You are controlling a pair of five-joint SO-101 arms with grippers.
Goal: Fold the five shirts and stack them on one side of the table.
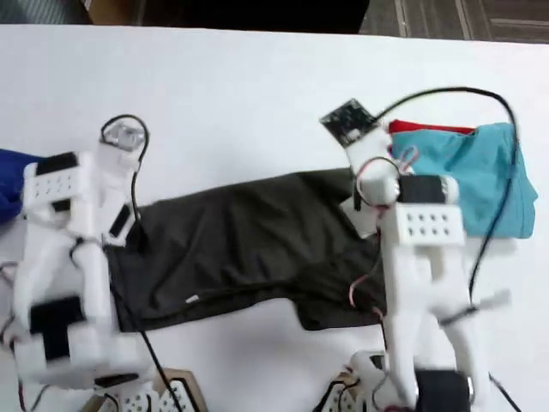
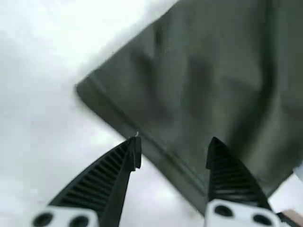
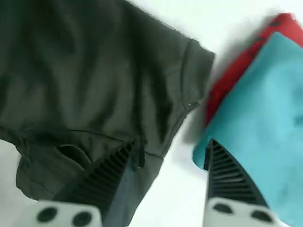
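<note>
**High View, Then Wrist Views: Dark Shirt Awaiting Fold**

High view: the dark shirt (image 1: 249, 245) lies spread across the middle of the table (image 1: 257, 77), between both arms. A folded teal shirt (image 1: 480, 176) sits on a red shirt (image 1: 429, 128) at one side, forming the stack. Blue cloth (image 1: 9, 184) lies at the opposite edge.

Left wrist view: the left gripper (image 2: 175, 146) hovers over the dark shirt's hemmed corner, jaws apart, gripping nothing.

Right wrist view: the right gripper (image 3: 175, 146) hovers by the sleeve, beside the stack, jaws apart.

Judged step: folding the third shirt. The next move calls for pinching both ends simultaneously. No legible writing appears.
</note>
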